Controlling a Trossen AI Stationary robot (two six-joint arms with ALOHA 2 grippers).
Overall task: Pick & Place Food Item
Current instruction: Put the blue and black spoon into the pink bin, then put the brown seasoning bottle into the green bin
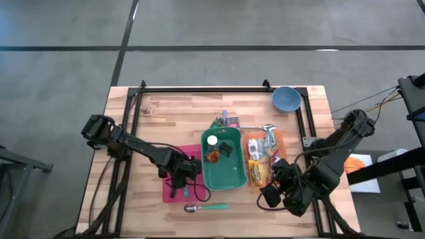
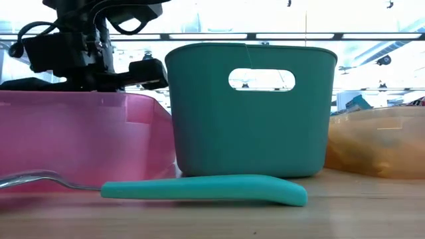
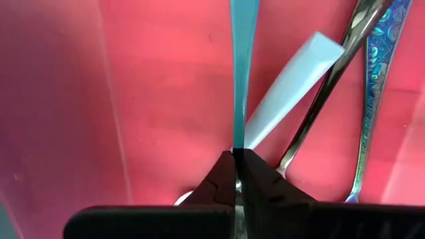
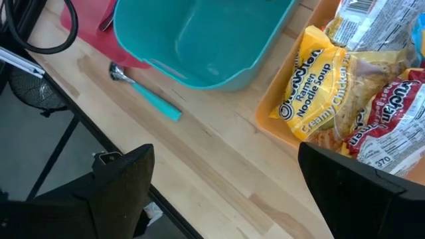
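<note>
Small items in teal bin (image 1: 224, 174), perhaps food, indistinct.

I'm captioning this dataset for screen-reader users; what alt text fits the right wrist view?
The right claw hangs open above the wooden table's front edge, holding nothing. Ahead sit a teal bin and an orange tray of ramen packets, a yellow ramen packet nearest. A teal-handled spoon lies on the table beside the bin.

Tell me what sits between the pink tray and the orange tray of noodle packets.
The teal bin stands between the pink tray and the orange tray, as the high view shows; the low view shows it beside the pink tray too.
</note>
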